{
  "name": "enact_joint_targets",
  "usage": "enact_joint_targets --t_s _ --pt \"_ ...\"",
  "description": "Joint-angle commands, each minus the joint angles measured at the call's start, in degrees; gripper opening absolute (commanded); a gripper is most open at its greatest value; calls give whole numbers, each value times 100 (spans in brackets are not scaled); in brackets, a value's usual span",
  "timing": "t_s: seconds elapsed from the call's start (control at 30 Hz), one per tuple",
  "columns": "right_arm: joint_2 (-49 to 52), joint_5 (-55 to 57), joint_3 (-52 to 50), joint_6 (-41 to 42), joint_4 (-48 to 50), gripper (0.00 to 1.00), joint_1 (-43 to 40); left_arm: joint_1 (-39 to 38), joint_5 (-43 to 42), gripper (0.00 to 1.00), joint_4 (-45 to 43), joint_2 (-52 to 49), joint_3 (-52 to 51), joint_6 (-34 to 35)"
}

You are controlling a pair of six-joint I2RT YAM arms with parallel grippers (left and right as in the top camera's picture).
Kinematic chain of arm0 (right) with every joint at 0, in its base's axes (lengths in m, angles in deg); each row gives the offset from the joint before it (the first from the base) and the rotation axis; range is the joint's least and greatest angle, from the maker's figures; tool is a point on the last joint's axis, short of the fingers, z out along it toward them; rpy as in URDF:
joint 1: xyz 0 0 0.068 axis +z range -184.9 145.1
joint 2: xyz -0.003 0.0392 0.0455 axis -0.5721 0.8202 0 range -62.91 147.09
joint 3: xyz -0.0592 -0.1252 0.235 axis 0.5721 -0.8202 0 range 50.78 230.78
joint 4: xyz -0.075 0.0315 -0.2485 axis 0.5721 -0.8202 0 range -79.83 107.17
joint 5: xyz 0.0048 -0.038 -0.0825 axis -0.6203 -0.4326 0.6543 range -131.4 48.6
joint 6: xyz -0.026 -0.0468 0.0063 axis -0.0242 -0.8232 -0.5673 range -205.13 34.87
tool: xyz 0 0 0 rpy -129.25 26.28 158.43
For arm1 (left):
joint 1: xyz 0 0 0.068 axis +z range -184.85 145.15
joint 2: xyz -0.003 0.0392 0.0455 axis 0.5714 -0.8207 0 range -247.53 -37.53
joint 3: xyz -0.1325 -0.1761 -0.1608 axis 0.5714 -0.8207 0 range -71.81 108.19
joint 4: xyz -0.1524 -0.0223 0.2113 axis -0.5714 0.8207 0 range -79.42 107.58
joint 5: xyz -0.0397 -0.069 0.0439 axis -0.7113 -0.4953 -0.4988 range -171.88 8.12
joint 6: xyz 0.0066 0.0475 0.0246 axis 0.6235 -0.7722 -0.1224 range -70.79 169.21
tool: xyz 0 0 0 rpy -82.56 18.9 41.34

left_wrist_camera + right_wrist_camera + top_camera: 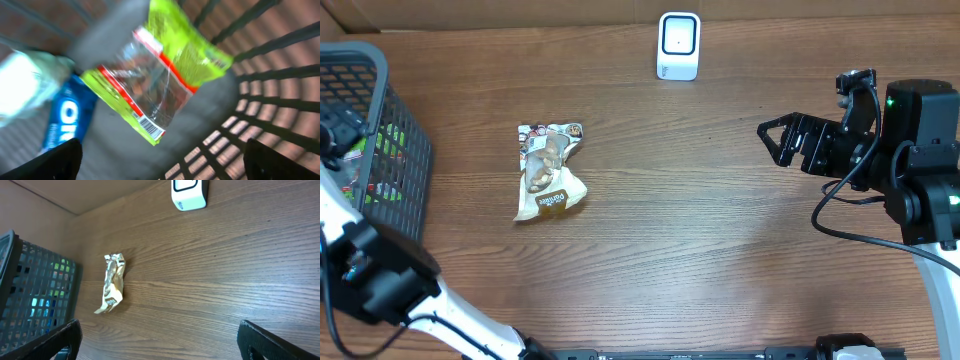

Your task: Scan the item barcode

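A beige and gold snack packet [548,172] lies flat on the wooden table, also seen in the right wrist view [113,283]. The white barcode scanner [678,45] stands at the back edge [189,192]. My right gripper [770,142] hovers open at the right, well apart from the packet, with nothing between its fingers [160,340]. My left gripper [162,167] is open over the dark wire basket [380,130]. Below it lies a loose green packet [160,75], its barcode [150,127] facing up.
In the basket, a blue Oreo packet [67,117] and a white packet [25,85] lie beside the green one. The basket's wire wall [270,95] rises on the right. My left arm [380,280] crosses the front left corner.
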Motion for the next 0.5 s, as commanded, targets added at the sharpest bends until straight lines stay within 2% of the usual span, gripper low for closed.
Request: enact_joint_targets --t_s 0.0,0.47 --pt "-9 -33 151 7 20 100 -33 33 -146 95 90 -446 -20 61" --pt "-9 -35 151 9 35 100 -33 33 61 96 144 -1827 -20 157"
